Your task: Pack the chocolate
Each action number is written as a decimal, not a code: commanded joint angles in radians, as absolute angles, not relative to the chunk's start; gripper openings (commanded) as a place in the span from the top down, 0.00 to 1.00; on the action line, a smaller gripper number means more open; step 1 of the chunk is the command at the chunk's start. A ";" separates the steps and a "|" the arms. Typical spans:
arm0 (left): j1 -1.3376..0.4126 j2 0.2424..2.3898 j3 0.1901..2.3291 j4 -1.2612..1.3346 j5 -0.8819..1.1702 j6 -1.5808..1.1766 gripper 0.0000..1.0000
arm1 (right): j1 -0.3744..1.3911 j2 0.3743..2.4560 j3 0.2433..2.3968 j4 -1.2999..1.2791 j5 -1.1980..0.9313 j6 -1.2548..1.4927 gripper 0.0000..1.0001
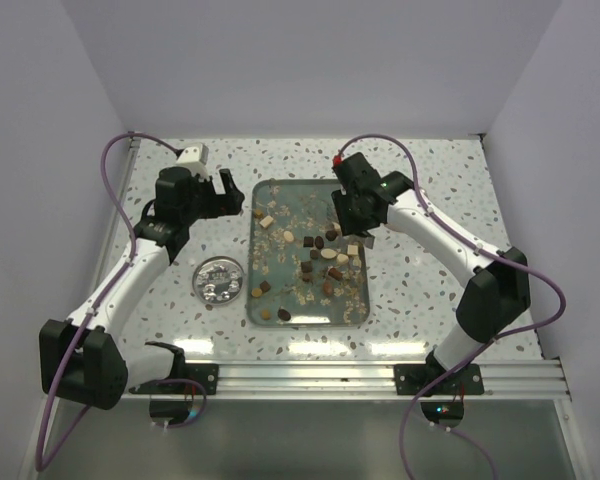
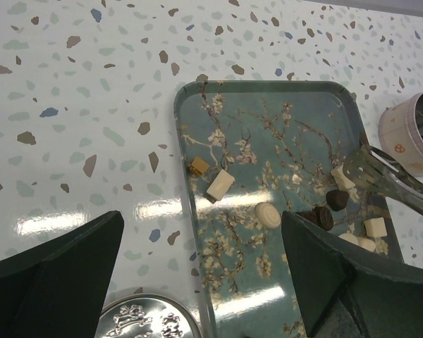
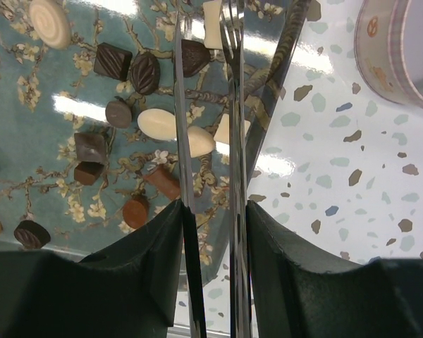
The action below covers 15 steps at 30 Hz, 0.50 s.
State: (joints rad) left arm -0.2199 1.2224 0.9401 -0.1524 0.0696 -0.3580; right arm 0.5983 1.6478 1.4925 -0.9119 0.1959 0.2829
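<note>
The chocolate [image 1: 320,255] lies scattered on a teal blossom-patterned tray [image 1: 290,195]: dark cubes and rounds [image 3: 144,70], cream ovals [image 2: 268,215] and squares. My right gripper [image 1: 355,215] hovers over the tray's right side, shut on a pair of metal tongs [image 3: 234,127] that run up between its fingers [image 3: 215,208]. The tong tips [image 2: 370,169] reach a cream square piece; whether they pinch it I cannot tell. My left gripper [image 1: 225,195] stands open and holds nothing just left of the tray's far corner, its jaws [image 2: 201,232] over the table.
A pink round tin [image 2: 412,134] [image 3: 402,42] holding a few dark pieces stands on the speckled table right of the tray. An embossed silver lid [image 1: 221,280] lies left of the tray [image 2: 144,320]. Pale blossoms pattern the tray.
</note>
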 commanded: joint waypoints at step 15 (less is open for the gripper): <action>-0.216 1.187 0.940 -0.141 0.051 -0.376 0.00 | 0.595 1.677 1.476 -0.851 0.238 0.230 0.58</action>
State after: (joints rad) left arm -0.2199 1.2148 0.9401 -0.1547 0.0624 -0.3584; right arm 0.5983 1.6596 1.4788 -0.8879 0.2192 0.2481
